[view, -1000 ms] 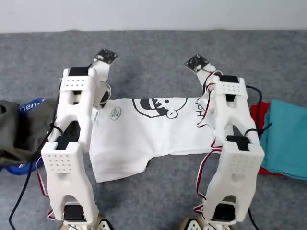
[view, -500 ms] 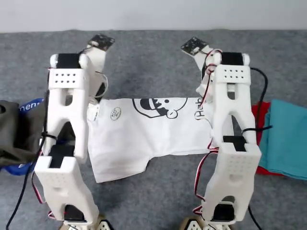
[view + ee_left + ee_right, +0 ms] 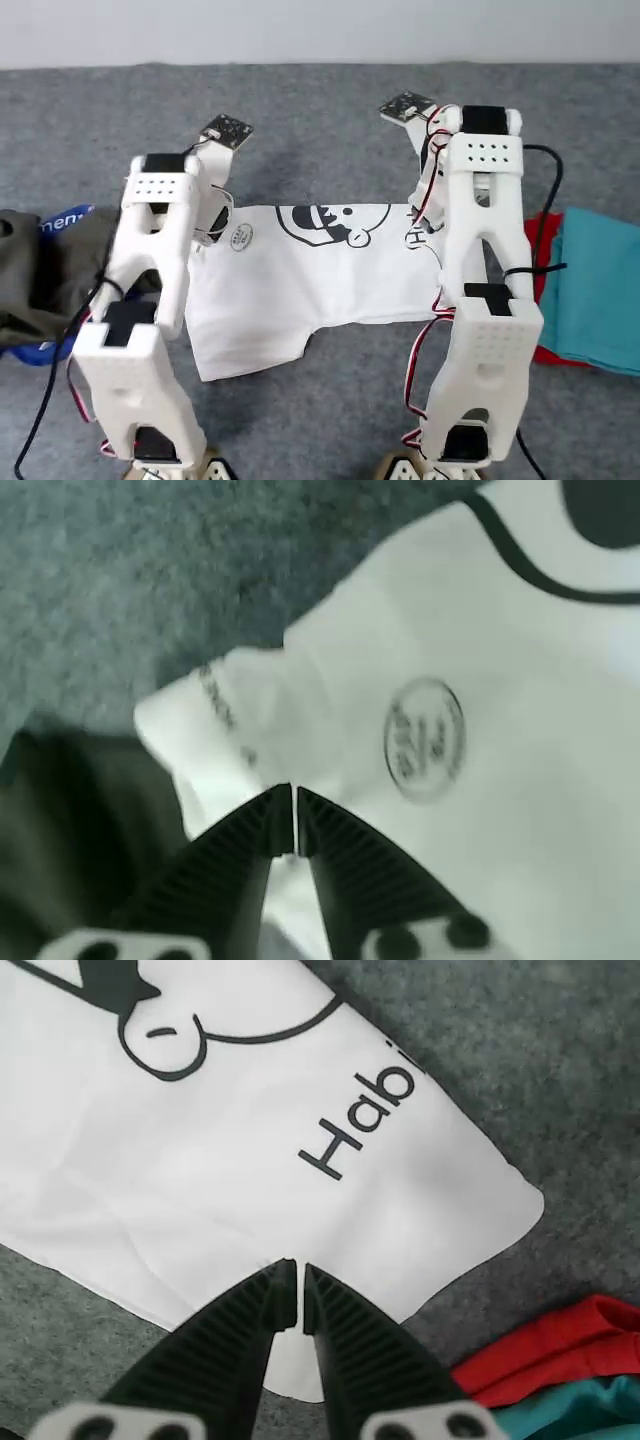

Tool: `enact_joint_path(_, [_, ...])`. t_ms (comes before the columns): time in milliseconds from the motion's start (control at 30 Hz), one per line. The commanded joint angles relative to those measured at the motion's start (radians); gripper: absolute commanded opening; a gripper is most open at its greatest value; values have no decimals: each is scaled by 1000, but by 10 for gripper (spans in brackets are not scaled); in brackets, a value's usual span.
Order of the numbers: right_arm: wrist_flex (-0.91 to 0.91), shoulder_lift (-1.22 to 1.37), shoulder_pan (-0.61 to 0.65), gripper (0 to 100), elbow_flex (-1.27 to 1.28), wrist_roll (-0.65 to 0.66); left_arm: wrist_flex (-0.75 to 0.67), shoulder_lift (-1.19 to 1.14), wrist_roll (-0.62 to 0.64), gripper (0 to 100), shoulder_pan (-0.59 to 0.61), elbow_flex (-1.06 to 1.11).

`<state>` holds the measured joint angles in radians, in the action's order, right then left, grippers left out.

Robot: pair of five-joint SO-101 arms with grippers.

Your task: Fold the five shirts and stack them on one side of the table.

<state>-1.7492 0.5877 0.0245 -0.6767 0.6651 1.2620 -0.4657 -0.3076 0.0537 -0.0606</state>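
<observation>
Five shirts we can count on the grey counter [image 3: 320,110]. A white shirt [image 3: 300,290] lies in the middle between the two arms. An olive-grey shirt [image 3: 35,285] is bunched over a blue shirt [image 3: 62,218] at the left arm's outer side. A teal shirt [image 3: 600,290] lies folded on a red shirt [image 3: 533,232] at the right arm's outer side. The white shirt is flat and partly folded, with its long axis running across the counter from one arm to the other and its cartoon print [image 3: 330,222] along the far edge.

That axis is what we think the next move turns on. The left end effector [image 3: 293,815] sits over the shirt's left short end, just beside the round label [image 3: 425,738], with the olive-grey shirt close by. The right end effector [image 3: 298,1295] sits over the opposite short end, near the black lettering [image 3: 360,1120], with the red and teal pair beyond the hem. Each arm is therefore nearer its own end, and the cloth lies directly under both tips rather than off to one side.

Both end effectors have their jaws pressed together. We cannot tell whether the left one has cloth nipped between its tips. The right one looks to hold nothing, as the fabric beneath it is flat. We judge that it would have to spread its jaws before taking its end.
</observation>
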Motion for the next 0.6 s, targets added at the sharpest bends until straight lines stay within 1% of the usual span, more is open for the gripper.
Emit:
enact_joint_path(0, [-35, -5, -15, 21, -52, -20, -97, -58, -11, 14, 0, -24])
enact_joint_path(100, [-38, -7, -16, 21, -52, -20, -72, -86, -11, 14, 17, -111])
enact_joint_path(300, [-39, -8, -12, 20, -52, -20, -84, -127, -11, 14, 52, -240])
enact_joint_path(500, [-39, -12, -12, 20, -52, -21, -77, -126, -11, 14, 55, -282])
enact_joint_path(567, [-41, -15, -12, 20, -52, -21, -23, -124, -11, 14, 46, -295])
